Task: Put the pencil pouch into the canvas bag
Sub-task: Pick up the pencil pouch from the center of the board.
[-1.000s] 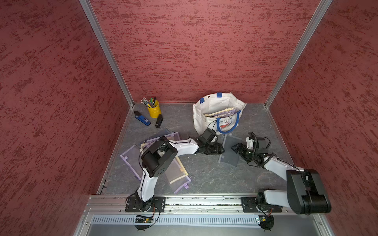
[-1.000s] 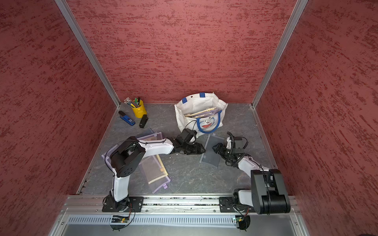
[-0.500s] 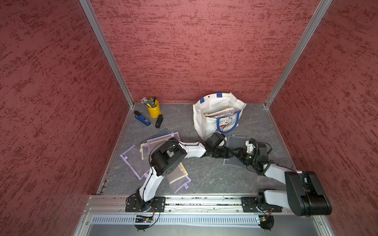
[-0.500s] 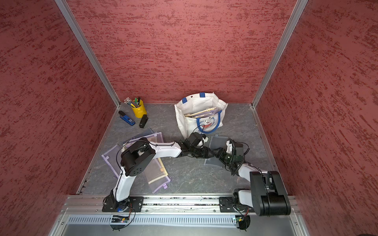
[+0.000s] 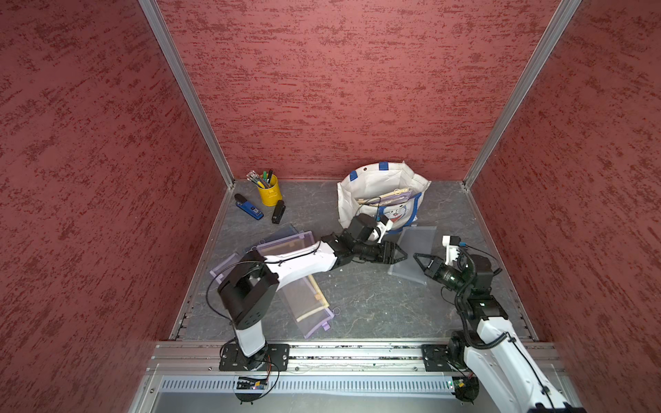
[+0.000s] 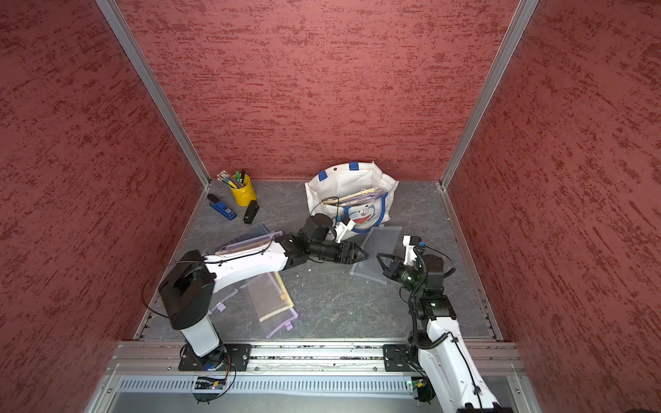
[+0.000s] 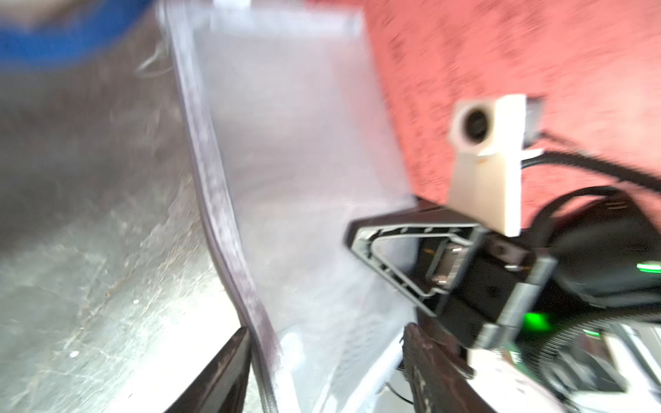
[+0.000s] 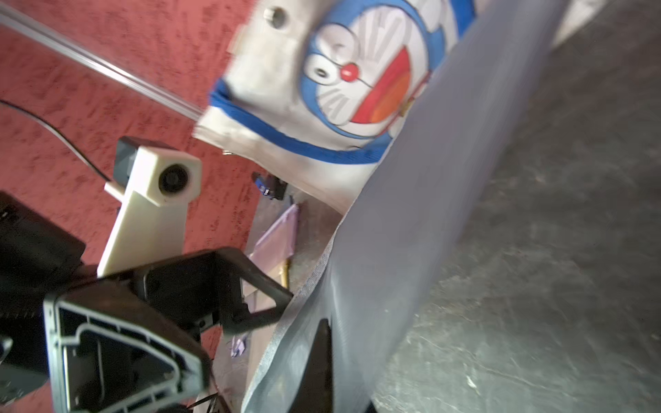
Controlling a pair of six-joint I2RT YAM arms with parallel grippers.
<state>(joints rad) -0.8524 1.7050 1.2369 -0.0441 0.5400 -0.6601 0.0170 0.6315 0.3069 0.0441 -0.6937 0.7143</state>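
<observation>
Canvas bag (image 5: 348, 207) — matt woven cloth

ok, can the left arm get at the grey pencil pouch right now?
Probably yes. The left gripper sits at the edge of the pencil pouch, jaws open either side of its zipper seam in the left wrist view. Nothing lies between; only the right gripper, shut on the far edge, is close.
</observation>
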